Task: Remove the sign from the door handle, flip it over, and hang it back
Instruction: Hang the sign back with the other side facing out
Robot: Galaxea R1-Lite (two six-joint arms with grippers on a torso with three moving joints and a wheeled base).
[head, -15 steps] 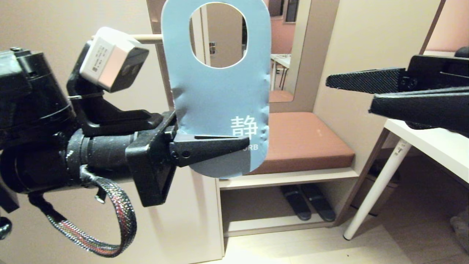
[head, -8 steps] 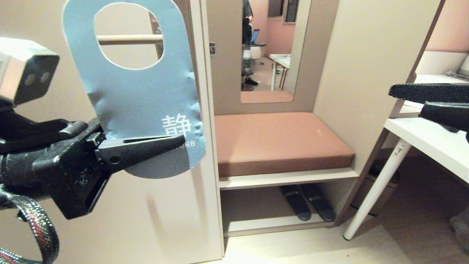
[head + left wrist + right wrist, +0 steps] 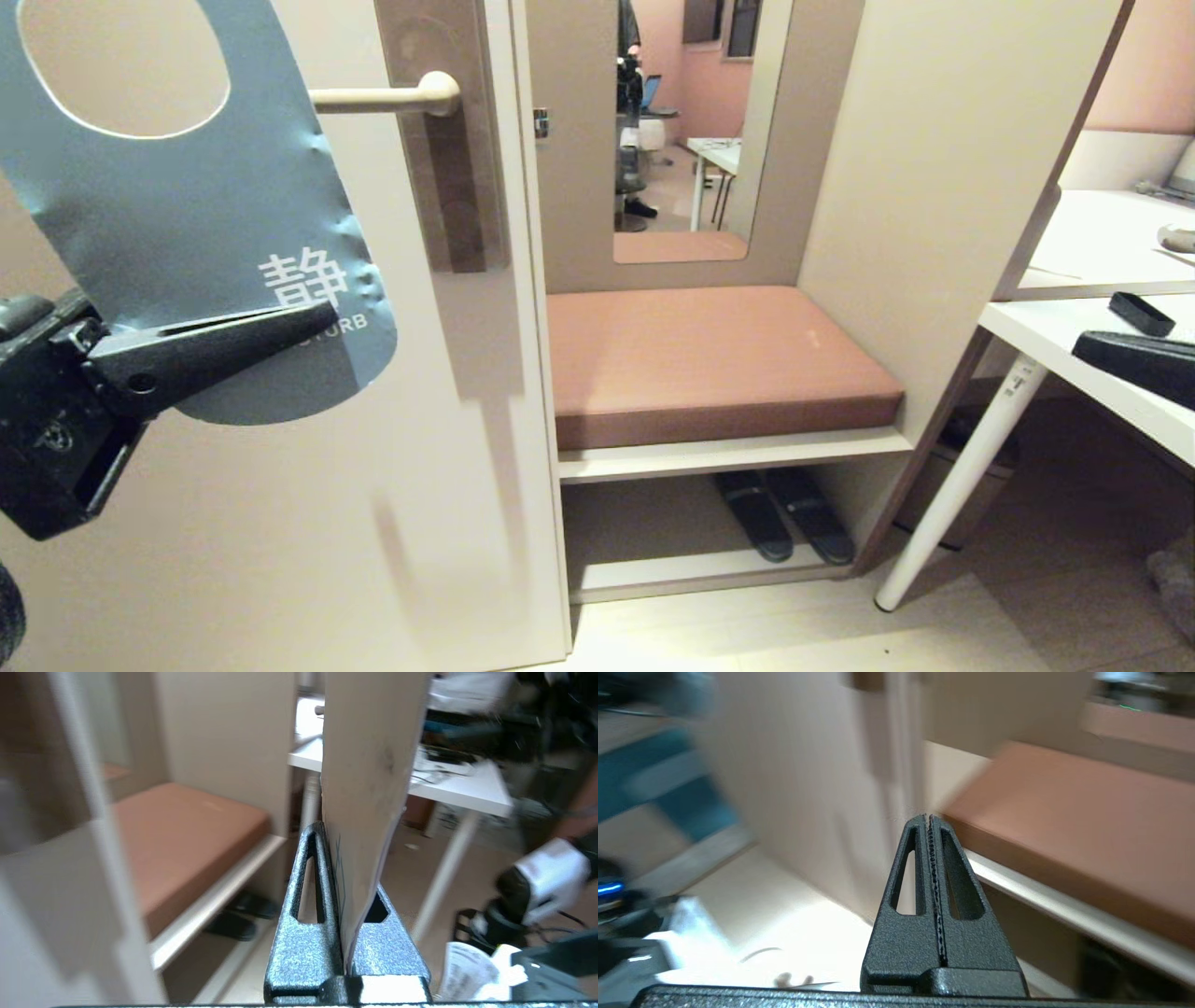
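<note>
Two grippers show here, and only one has anything in it: the left gripper (image 3: pixel 308 322), left of the door handle (image 3: pixel 383 96) in the head view, has its jaws clamped on the lower end of the sign (image 3: pixel 187 215). One sign, one handle; the sign is off the handle and held just to its left, blue face toward the head camera, its round hole clear of the lever. The left wrist view gives what the head view cannot: the card (image 3: pixel 369 788) seen edge-on, pale on its near face, pinched between the two black fingers (image 3: pixel 308 933). The right gripper (image 3: pixel 1134 359) lies low at the picture's right edge, well to the right of the handle and over the white counter (image 3: pixel 1064 327); its own wrist view shows the jaws (image 3: pixel 930 826) pressed together with nothing between them. Below and right of the handle, one brown cushioned bench (image 3: pixel 709 359) tops a shelf holding two dark slippers (image 3: pixel 784 513).
</note>
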